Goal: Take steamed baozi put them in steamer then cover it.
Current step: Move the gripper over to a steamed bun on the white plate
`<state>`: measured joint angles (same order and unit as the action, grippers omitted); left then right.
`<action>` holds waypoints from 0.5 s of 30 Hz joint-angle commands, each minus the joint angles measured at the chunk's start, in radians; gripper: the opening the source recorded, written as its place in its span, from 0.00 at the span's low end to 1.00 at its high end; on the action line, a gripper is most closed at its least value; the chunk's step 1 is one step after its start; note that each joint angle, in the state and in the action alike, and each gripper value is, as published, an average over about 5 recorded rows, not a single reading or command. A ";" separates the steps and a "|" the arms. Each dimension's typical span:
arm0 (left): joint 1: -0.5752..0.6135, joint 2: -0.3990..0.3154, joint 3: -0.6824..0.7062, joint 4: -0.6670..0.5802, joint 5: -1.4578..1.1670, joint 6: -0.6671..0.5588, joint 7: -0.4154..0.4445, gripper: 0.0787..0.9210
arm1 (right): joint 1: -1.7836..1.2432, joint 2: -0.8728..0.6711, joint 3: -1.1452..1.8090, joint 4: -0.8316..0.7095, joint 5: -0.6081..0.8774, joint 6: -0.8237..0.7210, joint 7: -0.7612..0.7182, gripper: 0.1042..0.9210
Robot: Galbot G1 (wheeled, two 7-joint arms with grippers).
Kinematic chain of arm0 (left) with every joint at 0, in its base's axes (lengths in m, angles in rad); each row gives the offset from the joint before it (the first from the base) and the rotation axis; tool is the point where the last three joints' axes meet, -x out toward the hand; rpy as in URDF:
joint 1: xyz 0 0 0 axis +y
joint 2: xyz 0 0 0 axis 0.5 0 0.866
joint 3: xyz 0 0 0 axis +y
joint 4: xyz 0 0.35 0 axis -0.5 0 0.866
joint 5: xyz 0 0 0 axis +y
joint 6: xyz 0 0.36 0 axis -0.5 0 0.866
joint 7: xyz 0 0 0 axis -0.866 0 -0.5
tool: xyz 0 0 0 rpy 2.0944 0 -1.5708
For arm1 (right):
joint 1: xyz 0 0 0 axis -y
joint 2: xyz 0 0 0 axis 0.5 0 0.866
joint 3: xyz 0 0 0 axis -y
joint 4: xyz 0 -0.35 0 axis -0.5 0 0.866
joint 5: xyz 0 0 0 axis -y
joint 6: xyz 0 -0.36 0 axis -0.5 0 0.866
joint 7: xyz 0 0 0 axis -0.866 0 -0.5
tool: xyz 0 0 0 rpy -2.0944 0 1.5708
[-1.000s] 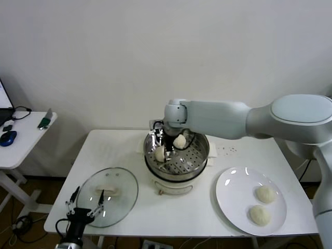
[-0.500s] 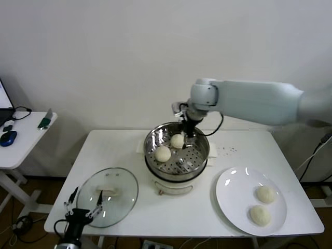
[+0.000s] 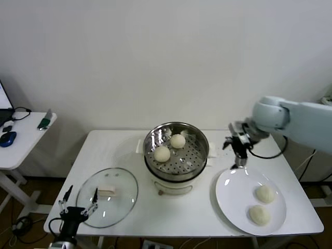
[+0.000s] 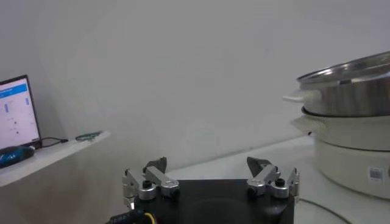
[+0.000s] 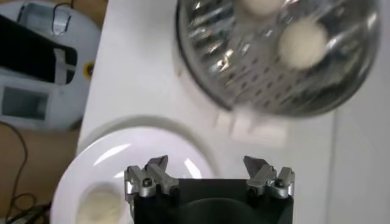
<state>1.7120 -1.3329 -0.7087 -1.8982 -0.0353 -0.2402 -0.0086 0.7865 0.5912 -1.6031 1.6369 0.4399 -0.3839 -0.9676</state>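
- left hand (image 3: 77, 211) held well above the counter's near left edge, fingers spread, nothing held; just beside the near rim of the cover
- cover (image 3: 107, 196) lies flat on the counter (image 3: 124, 150) at near left, white bar handle up, well apart from the steamer
- white plate (image 3: 233, 199) at near right of the counter, two steamed baozi on its right part: one nearer (image 3: 259, 215), one just behind it (image 3: 265, 194), close together, can't tell if touching
- right hand (image 3: 239, 148) hovers above the plate's far left rim, between steamer and plate, pointing down, fingers spread and empty; right wrist view shows the same open fingers (image 5: 150, 178) over the plate rim with one bun at the frame corner
- steamer (image 3: 176, 155) in the middle of the counter, uncovered, steel pot on white base, perforated tray visible
- two steamed baozi inside on the tray: one toward front left (image 3: 162, 153), one behind it toward the back (image 3: 178, 140), near each other, apart from the pot wall
- left wrist view: steamer side (image 4: 347, 100) seen beyond the open left hand
- side desk (image 3: 21, 140) off to the far left with a mouse and small items
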 commanded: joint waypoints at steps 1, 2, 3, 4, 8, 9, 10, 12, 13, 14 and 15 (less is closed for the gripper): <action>0.001 -0.009 -0.008 -0.005 0.008 0.011 0.001 0.88 | -0.328 -0.318 0.137 0.098 -0.272 0.042 -0.040 0.88; 0.003 -0.010 -0.008 -0.005 0.010 0.011 0.001 0.88 | -0.383 -0.329 0.171 0.095 -0.291 0.046 -0.043 0.88; 0.004 -0.011 -0.008 -0.005 0.012 0.012 0.000 0.88 | -0.451 -0.341 0.223 0.092 -0.310 0.050 -0.049 0.88; 0.004 -0.011 -0.009 -0.005 0.013 0.013 0.000 0.88 | -0.512 -0.350 0.273 0.089 -0.325 0.052 -0.053 0.88; 0.002 -0.012 -0.014 -0.004 0.015 0.018 -0.001 0.88 | -0.719 -0.371 0.449 0.071 -0.386 0.063 -0.063 0.88; 0.001 -0.012 -0.015 -0.003 0.015 0.019 -0.001 0.88 | -0.745 -0.371 0.470 0.066 -0.398 0.066 -0.064 0.88; 0.001 -0.012 -0.015 -0.002 0.016 0.019 -0.001 0.88 | -0.762 -0.368 0.485 0.060 -0.408 0.068 -0.065 0.88; 0.001 -0.012 -0.014 0.002 0.017 0.018 -0.001 0.88 | -0.773 -0.357 0.499 0.050 -0.412 0.069 -0.065 0.88; 0.001 -0.013 -0.014 0.004 0.018 0.017 -0.001 0.88 | -0.774 -0.350 0.501 0.045 -0.412 0.067 -0.064 0.88; 0.002 -0.013 -0.013 0.006 0.018 0.016 -0.001 0.88 | -0.774 -0.341 0.502 0.040 -0.412 0.066 -0.063 0.88; 0.003 -0.013 -0.013 0.008 0.019 0.016 -0.002 0.88 | -0.773 -0.334 0.501 0.036 -0.412 0.065 -0.062 0.88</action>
<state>1.7149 -1.3439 -0.7193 -1.8943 -0.0178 -0.2261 -0.0096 0.2746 0.3234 -1.2837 1.6719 0.1470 -0.3341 -1.0131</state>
